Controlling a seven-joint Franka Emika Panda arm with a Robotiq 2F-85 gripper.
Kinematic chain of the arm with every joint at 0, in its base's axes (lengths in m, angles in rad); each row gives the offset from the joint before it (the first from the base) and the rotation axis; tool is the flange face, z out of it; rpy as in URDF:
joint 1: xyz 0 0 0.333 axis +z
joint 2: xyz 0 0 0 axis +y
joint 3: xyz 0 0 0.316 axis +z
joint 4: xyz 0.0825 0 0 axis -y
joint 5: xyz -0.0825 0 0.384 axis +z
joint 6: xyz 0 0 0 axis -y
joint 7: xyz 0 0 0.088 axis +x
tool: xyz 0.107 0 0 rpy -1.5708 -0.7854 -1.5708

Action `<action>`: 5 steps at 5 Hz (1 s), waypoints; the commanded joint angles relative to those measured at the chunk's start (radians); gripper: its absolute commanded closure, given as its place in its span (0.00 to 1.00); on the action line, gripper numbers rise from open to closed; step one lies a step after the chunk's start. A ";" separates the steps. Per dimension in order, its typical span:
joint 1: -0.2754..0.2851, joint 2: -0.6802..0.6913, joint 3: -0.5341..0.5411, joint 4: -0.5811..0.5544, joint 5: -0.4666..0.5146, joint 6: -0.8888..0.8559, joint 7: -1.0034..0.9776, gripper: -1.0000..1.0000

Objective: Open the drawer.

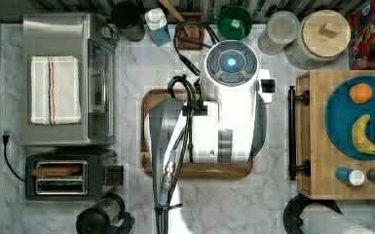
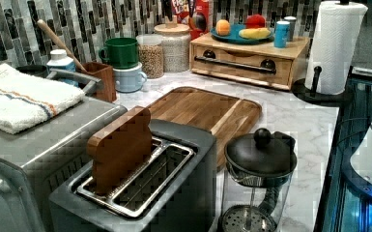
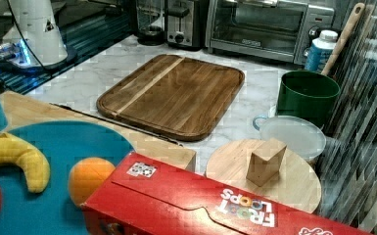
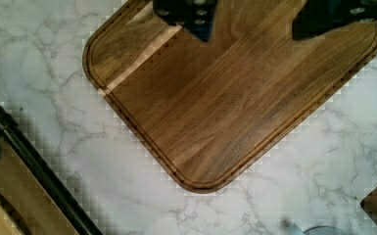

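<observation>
The drawer (image 2: 241,64) is seen shut at the counter's (image 2: 299,121) far end in the left view; the pincer (image 4: 254,22) is held released above the cutting board (image 4: 235,98).

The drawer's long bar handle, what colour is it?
Black, against the drawer's light wood; the handle shows best in the left view.

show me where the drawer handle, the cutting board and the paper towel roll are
drawer handle (image 2: 236,64), left view, middle of the black bar.
cutting board (image 3: 176,93), right view, centre of its wooden face.
paper towel roll (image 2: 336,46), left view, white side of the roll.
</observation>
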 commanded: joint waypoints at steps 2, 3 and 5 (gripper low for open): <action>-0.012 0.017 0.005 -0.015 0.020 0.034 -0.006 0.00; -0.030 0.020 -0.004 -0.035 0.026 0.055 -0.147 0.00; -0.051 0.000 -0.022 -0.104 -0.063 0.120 -0.376 0.00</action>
